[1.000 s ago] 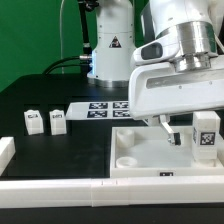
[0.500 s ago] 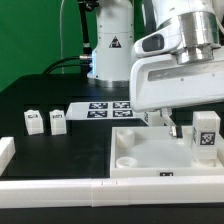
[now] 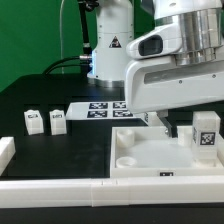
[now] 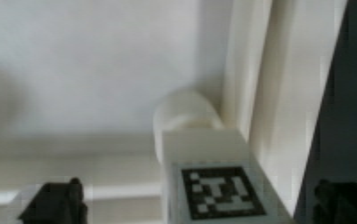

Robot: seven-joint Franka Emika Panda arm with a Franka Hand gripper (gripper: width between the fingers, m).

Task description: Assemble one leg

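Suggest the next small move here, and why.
Probably lower the open end effector around the leg, then close: the leg stands upright in a corner of the tray, and the wrist view shows it lined up between the spread fingertips, ungrasped.

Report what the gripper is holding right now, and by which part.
Nothing is held. The gripper is open, its fingers standing apart on either side of the leg with a gap at each.

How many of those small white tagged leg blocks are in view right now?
3. One leg and a second leg sit side by side at the exterior view's left; a third leg stands on the tray. The arm may hide others.
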